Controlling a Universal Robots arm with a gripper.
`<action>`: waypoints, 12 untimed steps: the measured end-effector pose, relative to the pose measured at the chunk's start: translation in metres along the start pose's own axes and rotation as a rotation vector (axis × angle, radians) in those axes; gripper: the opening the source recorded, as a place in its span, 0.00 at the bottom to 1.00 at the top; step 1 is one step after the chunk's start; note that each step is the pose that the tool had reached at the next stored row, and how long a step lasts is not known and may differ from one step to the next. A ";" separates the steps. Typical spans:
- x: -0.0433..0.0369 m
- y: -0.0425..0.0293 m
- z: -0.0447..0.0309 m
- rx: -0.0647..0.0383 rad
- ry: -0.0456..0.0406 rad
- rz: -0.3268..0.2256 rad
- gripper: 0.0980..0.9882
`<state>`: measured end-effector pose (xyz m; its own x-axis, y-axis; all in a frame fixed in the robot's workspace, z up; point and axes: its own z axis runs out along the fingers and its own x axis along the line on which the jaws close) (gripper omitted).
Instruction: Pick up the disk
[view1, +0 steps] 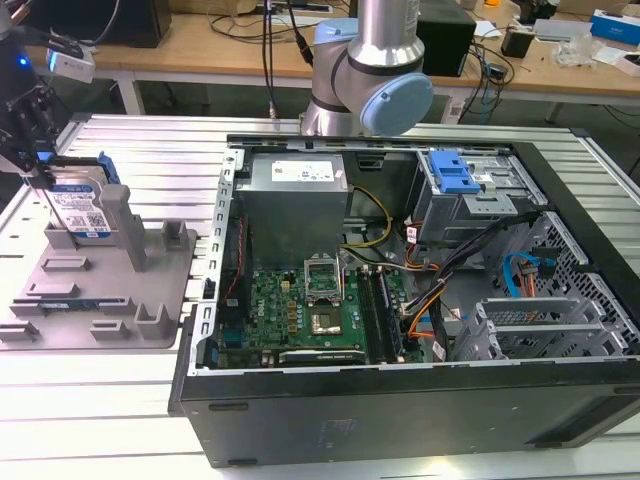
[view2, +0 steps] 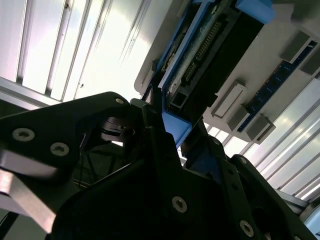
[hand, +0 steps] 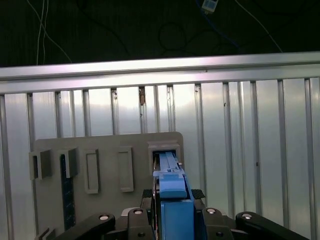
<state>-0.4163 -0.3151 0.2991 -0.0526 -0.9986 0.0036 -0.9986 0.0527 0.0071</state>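
The disk (view1: 82, 208) is a silver drive with a white-and-blue label and blue side rails. It stands on edge among the upright posts of the grey fixture tray (view1: 100, 300) at the exterior view's left. My gripper (view1: 40, 172) comes down onto its top edge from above. In the first wrist view the blue rail of the disk (hand: 169, 165) runs between my dark fingers, with the gripper (hand: 173, 197) shut on it. In the second wrist view the disk (view2: 200, 55) shows its connector edge above the tray (view2: 280, 30), clamped in the gripper (view2: 175, 132).
An open computer case (view1: 400, 300) with its motherboard exposed lies right of the tray. Inside it is a metal drive cage with a blue latch (view1: 455, 175). The arm's base (view1: 365, 80) rises behind the case. Everything rests on a ribbed metal table (view1: 140, 140); cluttered wooden benches stand behind.
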 end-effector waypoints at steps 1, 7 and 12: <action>0.0000 0.0000 0.0000 0.000 0.0000 0.000 0.33; -0.0010 0.0001 0.0009 0.000 -0.0001 0.000 0.33; -0.0012 0.0002 0.0017 0.000 0.0000 0.000 0.33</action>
<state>-0.4164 -0.3139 0.2975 -0.0524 -0.9986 0.0036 -0.9986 0.0524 0.0071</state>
